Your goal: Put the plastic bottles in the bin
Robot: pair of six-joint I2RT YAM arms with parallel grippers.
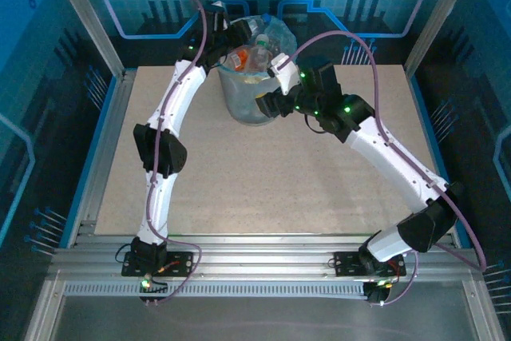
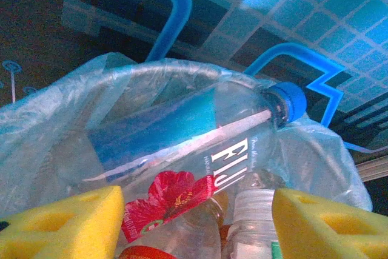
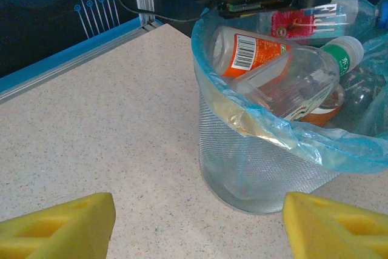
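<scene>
Top view: the bin (image 1: 249, 108), a round grey mesh basket lined with a crinkly light-blue bag (image 3: 291, 134), stands on the speckled counter (image 1: 319, 197) near the middle of its far edge. It is heaped above the rim with plastic bottles (image 1: 254, 55). The rest of the counter surface carries no bottles.

Left wrist view: the left gripper (image 2: 195, 228) hangs over the mouth of the bin with its yellow foam fingertips (image 2: 60, 225) spread wide and nothing between them. Just beyond them a clear Fiji water bottle (image 2: 182, 144) with a blue cap and a red flower on its label lies tilted across the top of the heap. Its cap end reaches the far rim of the bag.

Right wrist view: the right gripper (image 3: 197, 228) sits high over the counter, just beside the bin's wall, jaws likewise apart and empty. Against the near rim lie an orange-labelled bottle (image 3: 248, 53) with its barcode showing and a clear bottle with a pale green cap (image 3: 291, 83), the second resting on the first. The Fiji water bottle lies behind them, under the dark body of the left gripper.
</scene>
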